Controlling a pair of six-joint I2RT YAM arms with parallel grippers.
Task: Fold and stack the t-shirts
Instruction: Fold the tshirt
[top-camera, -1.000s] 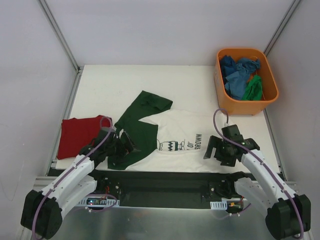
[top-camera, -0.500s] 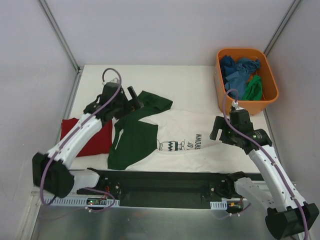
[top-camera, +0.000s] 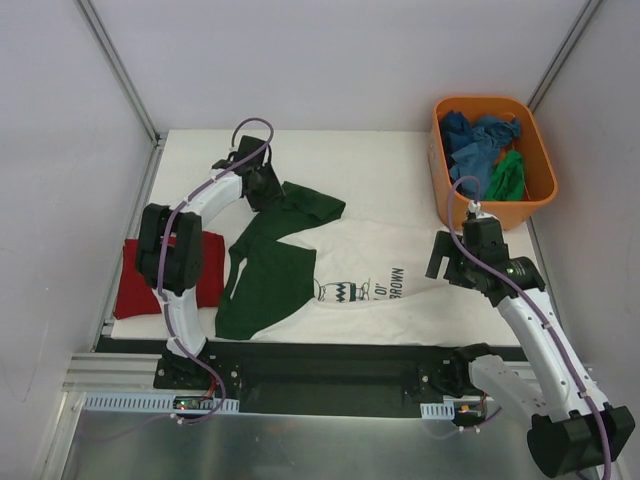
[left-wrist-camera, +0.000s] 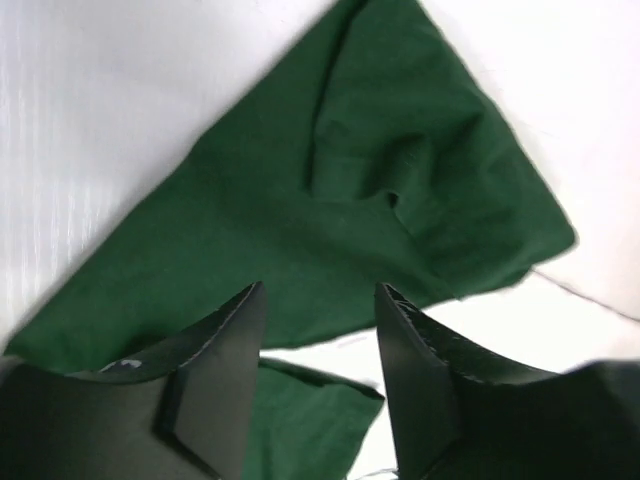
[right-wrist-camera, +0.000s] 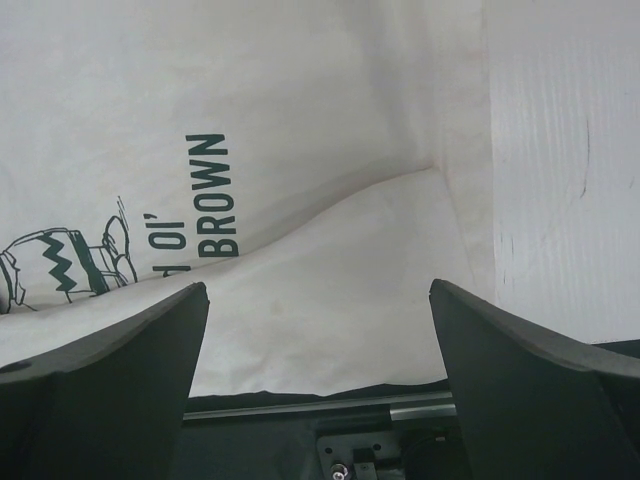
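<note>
A white t-shirt (top-camera: 375, 265) with dark green sleeves and a dark green cartoon print with lettering (right-wrist-camera: 215, 195) lies spread across the middle of the table. Its upper green sleeve (top-camera: 305, 205) points away from the arms. My left gripper (top-camera: 268, 192) reaches over that sleeve (left-wrist-camera: 380, 190), jaws partly apart with nothing between them (left-wrist-camera: 320, 295). A dark red t-shirt (top-camera: 128, 285) lies folded at the left, partly hidden by the left arm. My right gripper (top-camera: 447, 265) hovers wide open (right-wrist-camera: 318, 290) above the white shirt's right hem.
An orange tub (top-camera: 445, 195) stands at the back right, holding crumpled blue (top-camera: 475, 145) and green (top-camera: 508, 175) shirts. The black front rail (right-wrist-camera: 330, 410) runs just beneath the white shirt's near edge. Metal frame posts rise at both back corners.
The left arm has swung from the near edge to the far green sleeve, and its jaws have narrowed. The right gripper rose and moved slightly back, and is still moving slowly.
</note>
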